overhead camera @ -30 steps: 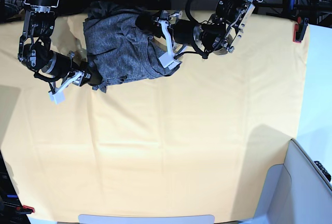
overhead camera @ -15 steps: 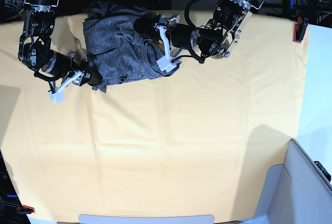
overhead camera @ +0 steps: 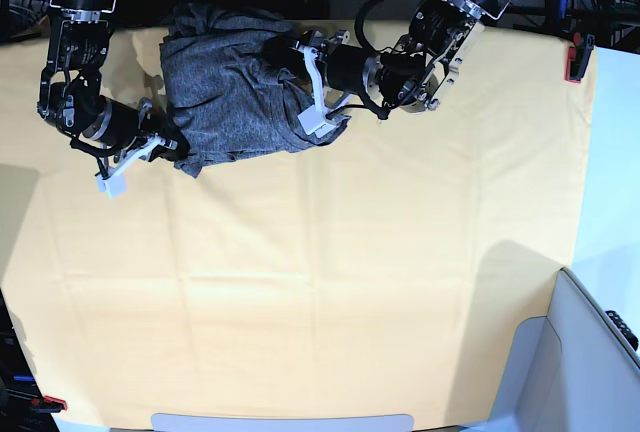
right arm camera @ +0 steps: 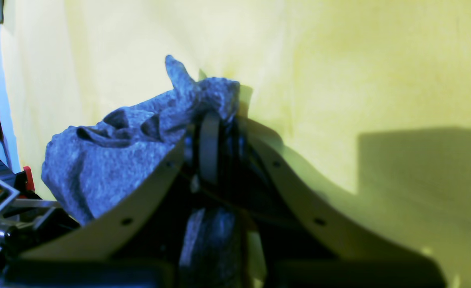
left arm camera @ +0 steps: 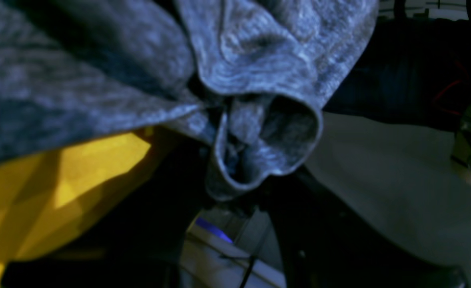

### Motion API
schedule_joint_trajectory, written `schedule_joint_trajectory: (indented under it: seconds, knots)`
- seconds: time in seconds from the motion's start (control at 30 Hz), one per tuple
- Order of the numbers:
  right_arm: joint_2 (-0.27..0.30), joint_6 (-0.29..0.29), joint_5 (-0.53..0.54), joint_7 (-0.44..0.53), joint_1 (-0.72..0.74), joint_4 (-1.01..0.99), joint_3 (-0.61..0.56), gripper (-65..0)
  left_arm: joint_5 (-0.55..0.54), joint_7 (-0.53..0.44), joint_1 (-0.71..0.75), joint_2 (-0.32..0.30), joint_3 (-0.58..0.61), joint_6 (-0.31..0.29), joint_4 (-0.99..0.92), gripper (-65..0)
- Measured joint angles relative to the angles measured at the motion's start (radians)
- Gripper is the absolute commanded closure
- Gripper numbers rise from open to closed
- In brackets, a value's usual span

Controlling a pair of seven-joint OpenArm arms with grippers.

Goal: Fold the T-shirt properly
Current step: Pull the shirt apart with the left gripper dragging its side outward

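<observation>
2 grippers: both have narrowed since the earlier base view.
Right gripper (right arm camera: 209,120): pinched closed on the T-shirt's (overhead camera: 235,92) lower-left corner; that corner has shifted slightly.
T-shirt: bunched heap at the far edge of the yellow-covered worktop (overhead camera: 330,272), between the 2 grippers.
Left gripper (overhead camera: 318,87): closed on the right-hand folds, gripping them.

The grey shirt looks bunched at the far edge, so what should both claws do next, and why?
Probably lift and draw apart: the right claw pinches the shirt, the left claw sits on its other side, and it lies crumpled on the yellow cloth.
</observation>
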Motion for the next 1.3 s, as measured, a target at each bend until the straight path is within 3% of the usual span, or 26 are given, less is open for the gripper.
schedule_joint_trajectory:
  seconds: [0.2,0.27,0.33,0.5,0.63,1.03,1.17,1.3]
  knots:
    - [-0.004,-0.006,-0.043,-0.018,-0.043,0.111,0.002,-0.3,-0.014,0.008,-0.075,-0.088,0.003,0.001,-0.006,-0.6]
    - [-0.014,-0.006,-0.040,-0.046,-0.067,0.152,0.030,-0.3,-0.010,0.011,-0.106,-0.104,0.003,0.050,-0.006,-0.6]
    - [-0.013,-0.005,-0.041,-0.048,-0.090,0.177,0.051,-0.3,-0.005,0.015,-0.148,-0.106,0.011,0.087,-0.031,-0.6]
    - [-0.017,-0.005,-0.037,-0.042,-0.141,0.203,0.082,-0.5,-0.030,0.035,-0.264,-0.098,0.016,0.088,-0.165,-0.6]
    - [-0.044,-0.005,-0.023,-0.008,-0.189,0.209,0.089,-0.5,-0.027,0.035,-0.364,-0.101,0.101,0.090,-0.228,-0.5]
    - [-0.129,-0.009,-0.045,0.005,-0.300,0.320,0.090,-0.6,-0.062,-0.131,-0.572,0.018,0.390,0.079,-0.464,-0.5]
    - [-0.135,-0.008,-0.037,0.017,-0.315,0.322,0.051,-0.6,-0.062,-0.185,-0.590,0.062,0.423,0.079,-0.518,-0.5]
    - [-0.143,-0.008,-0.030,0.032,-0.334,0.325,0.022,-0.6,-0.078,-0.219,-0.595,0.067,0.423,0.067,-0.540,-0.6]
